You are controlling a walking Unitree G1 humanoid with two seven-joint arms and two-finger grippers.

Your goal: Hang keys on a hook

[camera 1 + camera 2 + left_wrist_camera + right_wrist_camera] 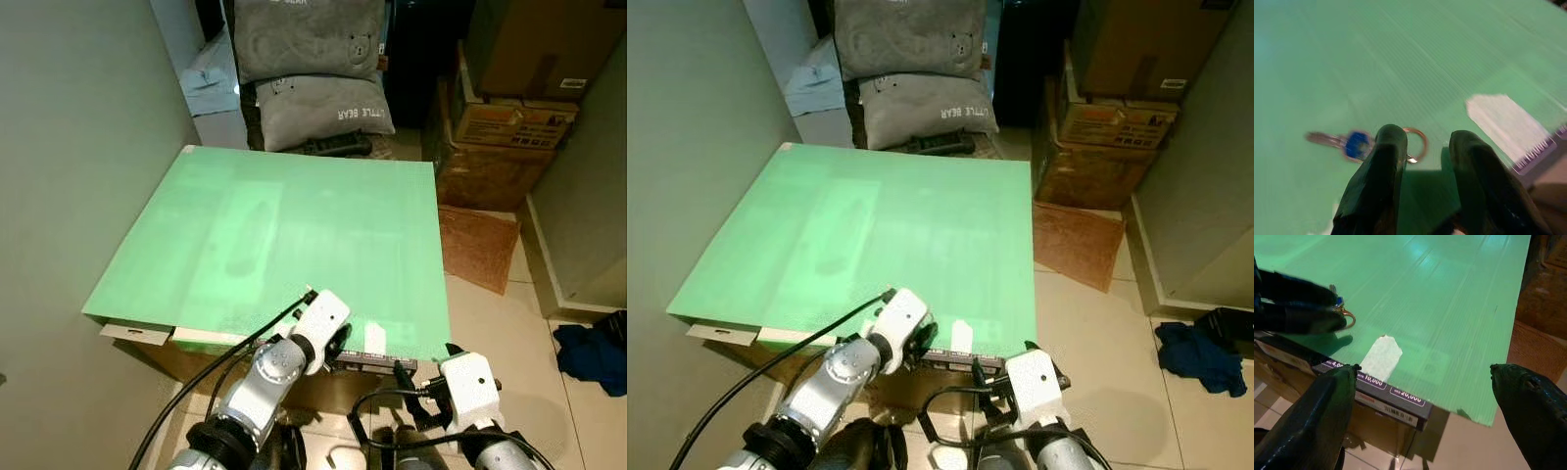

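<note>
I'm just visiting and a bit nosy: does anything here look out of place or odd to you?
Yes: the green board lies loosely over cardboard boxes as a makeshift tabletop. A strip of white tape is stuck near its front edge. The key lies flat on the board at the left claw, whose fingers are open.

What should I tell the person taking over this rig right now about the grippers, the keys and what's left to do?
Left gripper: open, low over the near edge of the green board, fingers either side of the key ring, not closed on it.
Right gripper: open wide, just off the board's near edge, holding nothing.
Keys: lying flat on the board, blue-capped key with its ring toward the left gripper, beside a white tape patch.
Done: approach to the keys.
Left: grasp, lift, find the hook and hang them.
</note>
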